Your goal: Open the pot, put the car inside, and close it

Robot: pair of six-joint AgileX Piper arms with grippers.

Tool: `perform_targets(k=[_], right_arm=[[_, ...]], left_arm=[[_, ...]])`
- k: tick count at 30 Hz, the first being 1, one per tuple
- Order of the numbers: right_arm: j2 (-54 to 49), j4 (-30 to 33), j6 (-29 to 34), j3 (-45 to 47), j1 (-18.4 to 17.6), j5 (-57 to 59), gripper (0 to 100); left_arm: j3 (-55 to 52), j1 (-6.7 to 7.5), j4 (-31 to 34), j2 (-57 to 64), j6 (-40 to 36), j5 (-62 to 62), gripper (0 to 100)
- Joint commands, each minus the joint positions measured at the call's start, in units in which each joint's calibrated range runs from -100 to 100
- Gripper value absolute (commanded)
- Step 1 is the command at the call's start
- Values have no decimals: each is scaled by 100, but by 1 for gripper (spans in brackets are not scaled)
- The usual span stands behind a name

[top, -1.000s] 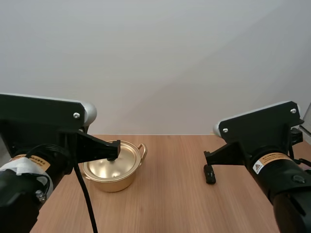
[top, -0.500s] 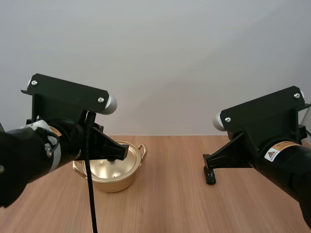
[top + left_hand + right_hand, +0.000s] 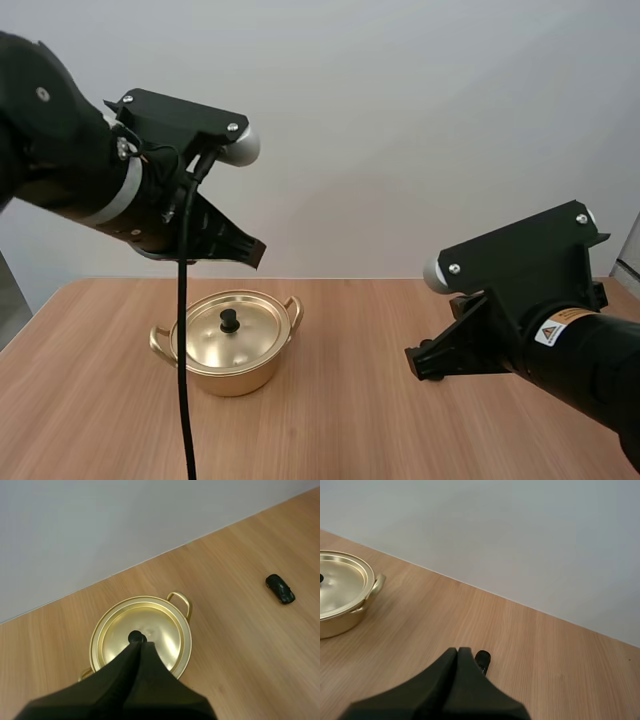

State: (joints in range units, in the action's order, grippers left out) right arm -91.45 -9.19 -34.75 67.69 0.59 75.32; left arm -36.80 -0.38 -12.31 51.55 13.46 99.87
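A gold pot [image 3: 228, 352] stands on the left half of the wooden table, its lid [image 3: 141, 635] on and topped by a black knob [image 3: 229, 320]. My left gripper [image 3: 254, 256] hangs high above the pot, fingers shut into one wedge [image 3: 138, 645] that points down at the knob. A small black toy car [image 3: 280, 588] lies on the table to the right of the pot. My right gripper [image 3: 422, 362] is fairly high over the table, shut on nothing, its tip [image 3: 457, 651] just short of the car [image 3: 482, 661]. In the high view the right gripper covers the car.
The pot has two loop handles [image 3: 292, 305], one on each side. Bare wooden table [image 3: 330, 420] lies between pot and car. A plain wall rises behind the table's far edge.
My left arm has turned, staying well above the pot. The right arm has shifted left and now covers the car in the high view.
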Motion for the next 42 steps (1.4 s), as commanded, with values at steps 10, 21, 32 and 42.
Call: perform_targets(k=[10, 21, 32, 42], right_arm=[[6, 2, -29, 18, 5, 115, 0], [6, 23, -126, 176, 5, -310, 0], [6, 45, -136, 189, 5, -363, 0], [6, 45, -136, 189, 5, -363, 0]], left_arm=[[151, -3, 609, -1743, 245, 13, 0], [151, -3, 609, -1888, 253, -727, 0], [151, -3, 550, -2096, 342, -2014, 0], [151, -3, 550, -3079, 441, -1385, 0]])
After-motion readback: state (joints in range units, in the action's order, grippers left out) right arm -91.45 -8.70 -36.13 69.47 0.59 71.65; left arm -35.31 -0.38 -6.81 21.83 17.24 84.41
